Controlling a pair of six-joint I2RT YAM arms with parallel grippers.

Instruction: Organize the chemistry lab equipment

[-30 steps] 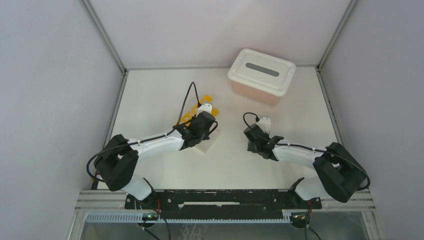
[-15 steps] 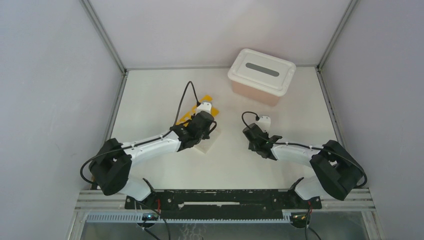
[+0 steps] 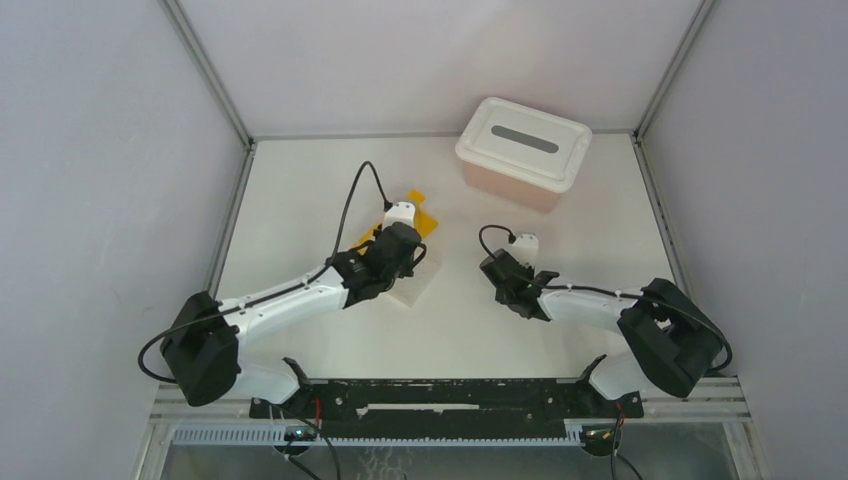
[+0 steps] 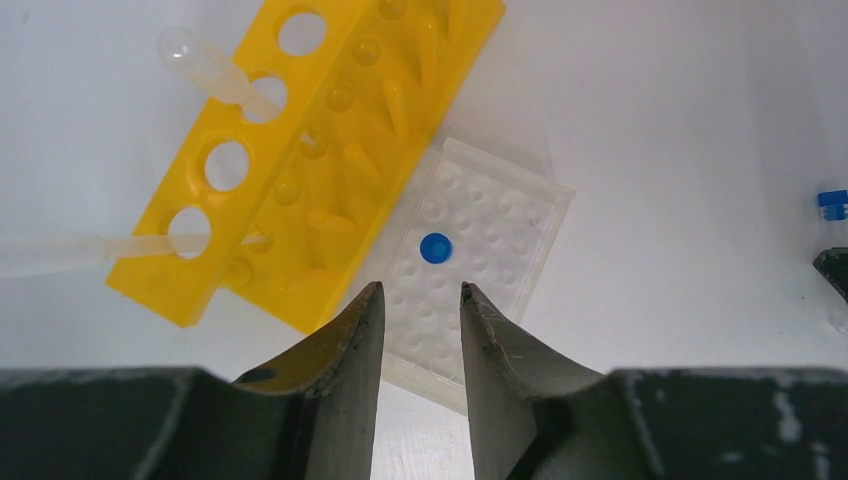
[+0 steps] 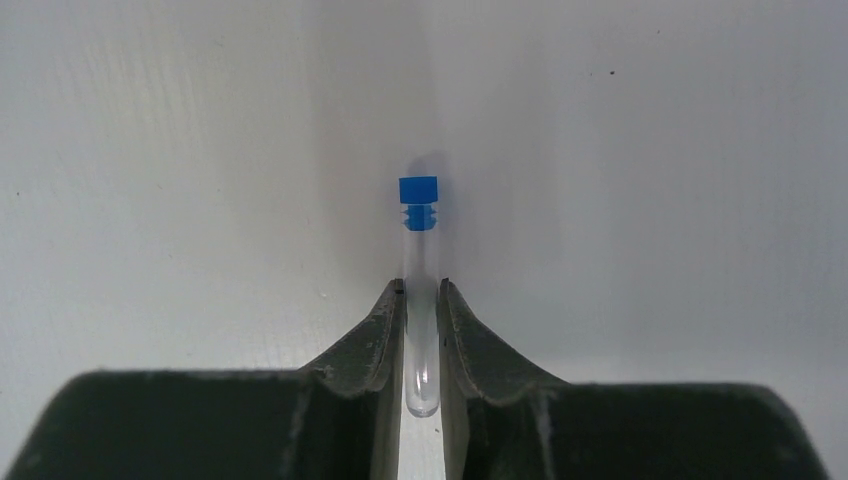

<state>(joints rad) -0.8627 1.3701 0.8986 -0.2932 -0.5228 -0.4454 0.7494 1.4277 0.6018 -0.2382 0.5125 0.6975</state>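
The yellow tube rack (image 4: pixel 330 150) lies on the table with two thin clear droppers (image 4: pixel 215 78) standing in its holes. The small clear grid rack (image 4: pixel 480 250) sits against it, with one blue-capped tube (image 4: pixel 435 247) standing in it. My left gripper (image 4: pixel 420 300) hovers above the grid rack's near edge, open and empty. My right gripper (image 5: pixel 422 292) is shut on a clear blue-capped tube (image 5: pixel 419 215), with the cap pointing away from the fingers. In the top view the left gripper (image 3: pixel 392 260) is over both racks and the right gripper (image 3: pixel 500 272) is mid-table. The squeeze bottle is out of view.
The pink tub with its white slotted lid (image 3: pixel 523 140) stands at the back right. In the left wrist view the blue cap of a tube (image 4: pixel 832 204) shows at the right edge, beside a dark finger.
The left arm has risen slightly over the racks. The right gripper has closed on the tube.
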